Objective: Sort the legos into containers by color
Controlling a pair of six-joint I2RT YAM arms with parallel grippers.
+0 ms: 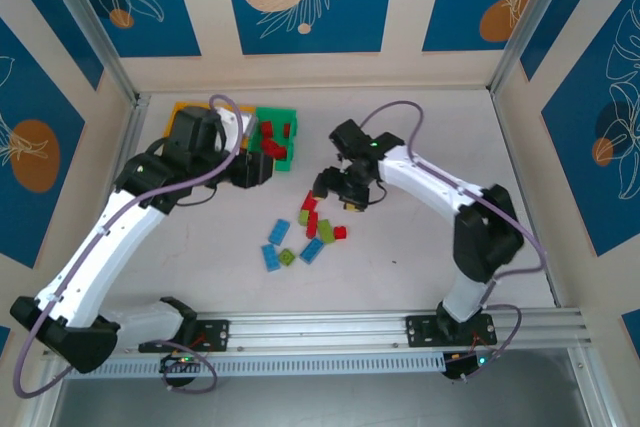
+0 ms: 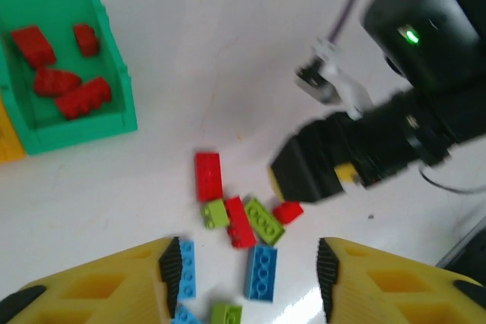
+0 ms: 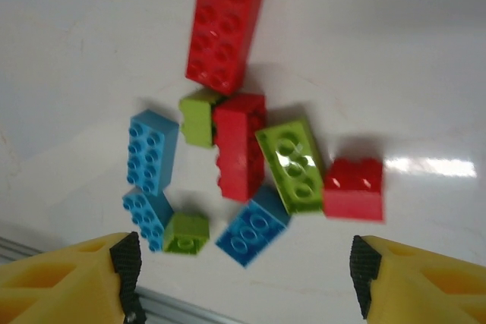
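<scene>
Legos (image 3: 239,153) lie clustered on the surface (image 3: 395,51), red, blue and lime mixed; green container (image 2: 114,123), at eleven o'clock from the pile, holds red bricks (image 2: 83,96); left end effector (image 2: 249,275) gapes empty; right end effector (image 3: 243,263) hangs wide above the cluster, empty.

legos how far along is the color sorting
Done: four red bricks lie in the green bin. In hand: nothing; the left gripper and right gripper are both open and empty, the right above the pile. Left: roughly nine red, blue and green bricks loose on the table.
</scene>
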